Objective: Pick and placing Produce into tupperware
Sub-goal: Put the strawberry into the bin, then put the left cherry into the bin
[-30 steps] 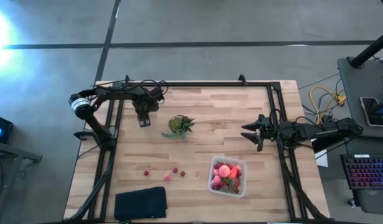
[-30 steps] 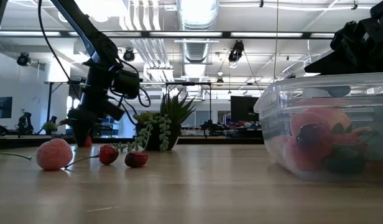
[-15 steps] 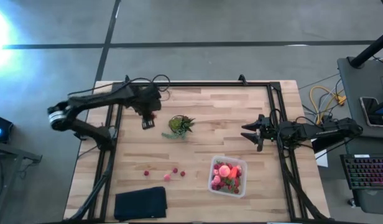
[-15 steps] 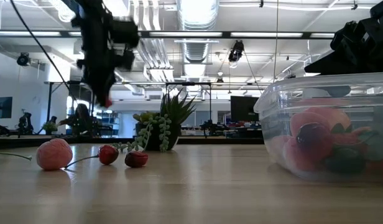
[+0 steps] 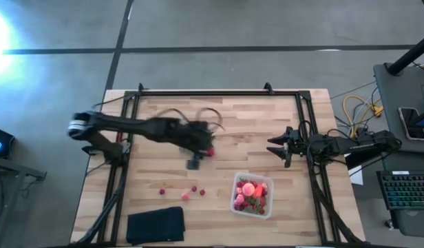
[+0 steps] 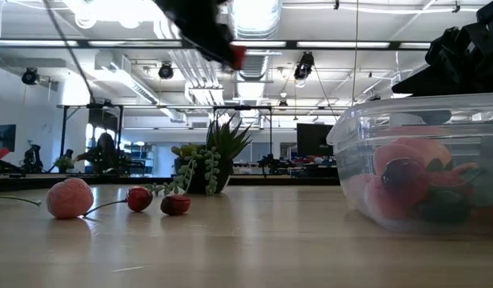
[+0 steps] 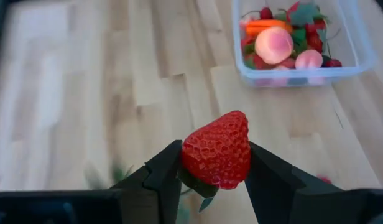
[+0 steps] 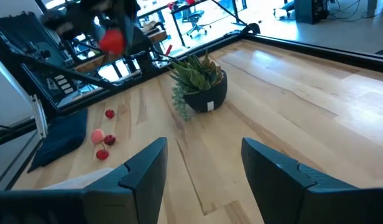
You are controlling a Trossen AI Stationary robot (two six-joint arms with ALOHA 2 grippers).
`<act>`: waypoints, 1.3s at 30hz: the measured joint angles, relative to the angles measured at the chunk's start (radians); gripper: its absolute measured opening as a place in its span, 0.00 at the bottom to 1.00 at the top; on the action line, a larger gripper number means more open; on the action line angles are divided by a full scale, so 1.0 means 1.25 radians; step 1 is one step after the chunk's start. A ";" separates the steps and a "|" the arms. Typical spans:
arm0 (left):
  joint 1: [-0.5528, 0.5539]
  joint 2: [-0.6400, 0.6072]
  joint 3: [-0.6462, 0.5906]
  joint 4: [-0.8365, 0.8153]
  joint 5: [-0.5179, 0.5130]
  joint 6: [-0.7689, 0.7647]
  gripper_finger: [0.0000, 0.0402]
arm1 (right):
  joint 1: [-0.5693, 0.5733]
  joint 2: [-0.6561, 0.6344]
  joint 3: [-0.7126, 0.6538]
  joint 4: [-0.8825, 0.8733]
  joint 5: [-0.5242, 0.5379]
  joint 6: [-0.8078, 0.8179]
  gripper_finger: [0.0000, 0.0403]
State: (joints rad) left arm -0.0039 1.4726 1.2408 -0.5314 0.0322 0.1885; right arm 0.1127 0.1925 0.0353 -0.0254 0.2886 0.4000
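Left hand [image 7: 215,177] carrying strawberry [image 7: 217,150] above table [image 5: 246,120], bound for tupperware [image 5: 252,195].

Left hand clamped on the berry from both sides, up in the air over the green plant [image 8: 199,78], tupperware well apart toward the table's near right. Box already holds peach-pink round piece [image 7: 273,45], orange piece, several red ones. Four small pieces [image 5: 182,191] lie loose on the table left of it. Right hand [image 8: 202,167] waits at the right edge, fingers apart, holding nothing. To do it well, likely: centre over the box, lower inside the rim, then let go. No readable writing or labels anywhere.
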 joint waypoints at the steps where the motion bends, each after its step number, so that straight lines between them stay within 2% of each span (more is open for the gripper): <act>1: -0.010 0.045 0.036 -0.002 0.000 0.000 0.33 | 0.000 0.000 0.000 0.000 0.000 0.000 0.49; 7: -0.070 0.263 0.243 -0.008 0.021 -0.001 0.33 | 0.000 0.000 0.000 0.000 0.000 0.000 0.49; 15: -0.158 0.445 0.468 -0.010 0.037 -0.001 0.33 | 0.000 0.000 0.000 0.000 0.000 0.000 0.49; 19: -0.165 0.524 0.551 -0.048 0.095 -0.024 0.34 | 0.000 0.000 0.000 0.000 0.000 0.000 0.49; 25: -0.166 0.563 0.569 -0.041 0.110 -0.105 0.38 | 0.000 0.000 0.000 0.000 0.000 0.000 0.49; 33: -0.166 0.561 0.562 -0.049 0.090 -0.133 0.61 | 0.000 -0.001 0.000 0.000 0.000 0.000 0.49; 35: -0.166 0.551 0.562 -0.094 0.044 -0.126 0.67 | 0.000 0.000 0.000 0.000 0.000 0.000 0.49; 39: -0.162 0.492 0.556 -0.309 -0.135 -0.117 0.70 | 0.000 0.000 0.000 0.000 0.000 0.000 0.49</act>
State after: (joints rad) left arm -0.2065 2.0878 1.9358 -0.9175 -0.1363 0.0421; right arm 0.1123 0.1928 0.0353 -0.0250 0.2889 0.3998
